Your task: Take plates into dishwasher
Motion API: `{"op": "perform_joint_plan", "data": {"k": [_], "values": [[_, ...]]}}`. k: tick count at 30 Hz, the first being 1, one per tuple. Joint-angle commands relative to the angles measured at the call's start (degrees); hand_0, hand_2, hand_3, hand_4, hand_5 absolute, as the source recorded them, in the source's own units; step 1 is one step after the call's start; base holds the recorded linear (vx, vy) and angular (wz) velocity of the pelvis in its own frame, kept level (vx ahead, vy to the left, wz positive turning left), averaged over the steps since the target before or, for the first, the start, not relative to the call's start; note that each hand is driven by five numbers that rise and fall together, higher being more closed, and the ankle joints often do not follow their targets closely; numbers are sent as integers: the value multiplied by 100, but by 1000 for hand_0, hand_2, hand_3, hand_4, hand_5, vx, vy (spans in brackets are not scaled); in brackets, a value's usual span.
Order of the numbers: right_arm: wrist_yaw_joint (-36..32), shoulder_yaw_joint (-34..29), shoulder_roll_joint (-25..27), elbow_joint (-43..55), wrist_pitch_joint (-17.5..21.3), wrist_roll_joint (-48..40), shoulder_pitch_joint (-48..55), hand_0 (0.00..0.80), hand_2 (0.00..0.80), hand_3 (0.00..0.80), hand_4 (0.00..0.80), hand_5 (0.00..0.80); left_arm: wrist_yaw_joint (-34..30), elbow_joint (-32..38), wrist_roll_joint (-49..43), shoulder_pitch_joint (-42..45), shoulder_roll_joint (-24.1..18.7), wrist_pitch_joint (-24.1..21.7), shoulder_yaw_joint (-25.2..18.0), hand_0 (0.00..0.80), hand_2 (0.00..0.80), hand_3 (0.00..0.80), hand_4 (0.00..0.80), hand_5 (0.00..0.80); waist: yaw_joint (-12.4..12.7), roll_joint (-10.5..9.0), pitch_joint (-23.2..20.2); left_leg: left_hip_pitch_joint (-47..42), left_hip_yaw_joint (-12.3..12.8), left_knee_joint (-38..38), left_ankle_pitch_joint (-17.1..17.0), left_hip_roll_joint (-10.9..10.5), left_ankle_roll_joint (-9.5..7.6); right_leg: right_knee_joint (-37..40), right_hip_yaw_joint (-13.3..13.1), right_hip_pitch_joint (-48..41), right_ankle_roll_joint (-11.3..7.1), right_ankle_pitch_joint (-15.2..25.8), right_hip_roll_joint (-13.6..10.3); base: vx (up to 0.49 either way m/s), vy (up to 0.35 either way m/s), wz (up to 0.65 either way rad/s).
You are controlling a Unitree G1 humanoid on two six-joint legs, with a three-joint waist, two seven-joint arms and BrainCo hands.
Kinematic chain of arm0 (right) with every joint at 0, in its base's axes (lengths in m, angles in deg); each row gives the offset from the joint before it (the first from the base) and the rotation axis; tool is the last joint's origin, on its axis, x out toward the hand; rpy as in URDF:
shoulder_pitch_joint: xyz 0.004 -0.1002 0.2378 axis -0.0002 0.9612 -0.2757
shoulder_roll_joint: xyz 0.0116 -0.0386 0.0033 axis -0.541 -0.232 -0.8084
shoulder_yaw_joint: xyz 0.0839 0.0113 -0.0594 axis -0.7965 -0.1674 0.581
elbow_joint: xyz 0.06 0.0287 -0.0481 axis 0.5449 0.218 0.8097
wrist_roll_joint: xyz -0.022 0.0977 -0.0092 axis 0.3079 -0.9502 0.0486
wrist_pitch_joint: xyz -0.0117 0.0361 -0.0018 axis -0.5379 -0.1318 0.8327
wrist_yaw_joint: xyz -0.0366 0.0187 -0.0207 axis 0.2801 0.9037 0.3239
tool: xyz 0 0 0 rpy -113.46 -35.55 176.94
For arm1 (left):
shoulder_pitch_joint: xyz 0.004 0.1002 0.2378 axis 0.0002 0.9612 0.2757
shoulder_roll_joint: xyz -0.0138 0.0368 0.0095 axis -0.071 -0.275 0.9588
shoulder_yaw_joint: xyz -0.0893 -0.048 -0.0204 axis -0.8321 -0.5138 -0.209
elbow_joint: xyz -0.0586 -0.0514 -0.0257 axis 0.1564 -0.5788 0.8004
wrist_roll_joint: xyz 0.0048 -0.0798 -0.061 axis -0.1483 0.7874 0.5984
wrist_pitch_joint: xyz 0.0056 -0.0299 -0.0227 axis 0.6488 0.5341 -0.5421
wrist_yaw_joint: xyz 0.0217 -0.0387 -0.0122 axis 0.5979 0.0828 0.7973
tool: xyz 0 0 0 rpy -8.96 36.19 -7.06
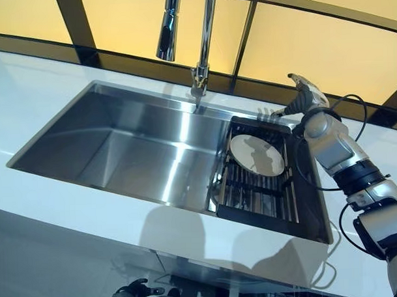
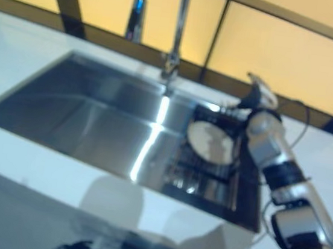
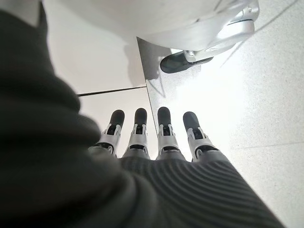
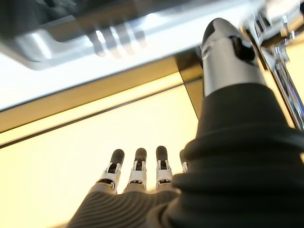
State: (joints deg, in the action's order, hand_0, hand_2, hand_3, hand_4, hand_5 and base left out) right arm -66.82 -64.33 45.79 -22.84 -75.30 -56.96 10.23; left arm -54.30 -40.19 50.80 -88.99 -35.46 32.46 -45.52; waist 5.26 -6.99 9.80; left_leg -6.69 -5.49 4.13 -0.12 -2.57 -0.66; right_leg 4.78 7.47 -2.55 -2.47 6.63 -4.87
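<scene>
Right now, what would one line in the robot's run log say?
plate: leaning in dish rack in sink | right hand: open, above rack's far corner, holding nothing | left hand: open, idle, low

Both head views look steeply down on the sink (image 1: 139, 144) and worktop (image 1: 27, 89); each wrist view looks close along its own hand.

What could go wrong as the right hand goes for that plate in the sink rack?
The plate leans tilted in the wire rack, so a push might slide it off or knock it flat. The right hand, open, is raised beyond the sink near the faucet, which it might clip coming down.
</scene>
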Motion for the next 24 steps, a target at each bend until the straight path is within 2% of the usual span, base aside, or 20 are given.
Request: {"op": "perform_joint_plan", "data": {"k": [1,7,12,24], "values": [[-820,-80,446,354,168,247,129,0,0,0,0,0,5,-59,-168,-46,-133,-53,8,0,0,0,0,0,-83,83,-217,181,762,-37,95,116,-195,-691,-263,90,-408,-328,-76,-8,-29,-11],[-1604,-169,580,512,224,230,397,0,0,0,0,0,37,-69,-145,-91,-187,-43,-60,0,0,0,0,0,-165,18,-187,214,835,-86,114,138,-184,-713,-311,128,-409,-326,-51,-6,-27,-8],[-1879,-93,461,506,195,303,502,0,0,0,0,0,42,-27,-133,-147,-204,-76,-49,0,0,0,0,0,-163,4,-142,247,843,-107,122,141,-190,-717,-323,139,-407,-327,-42,-5,-12,-11],[-1828,-98,-11,575,153,317,738,0,0,0,0,0,59,8,-170,-159,-190,-44,-10,0,0,0,0,0,-133,46,-49,300,845,-198,146,131,-206,-768,-305,163,-418,-335,-68,0,0,0]]}}
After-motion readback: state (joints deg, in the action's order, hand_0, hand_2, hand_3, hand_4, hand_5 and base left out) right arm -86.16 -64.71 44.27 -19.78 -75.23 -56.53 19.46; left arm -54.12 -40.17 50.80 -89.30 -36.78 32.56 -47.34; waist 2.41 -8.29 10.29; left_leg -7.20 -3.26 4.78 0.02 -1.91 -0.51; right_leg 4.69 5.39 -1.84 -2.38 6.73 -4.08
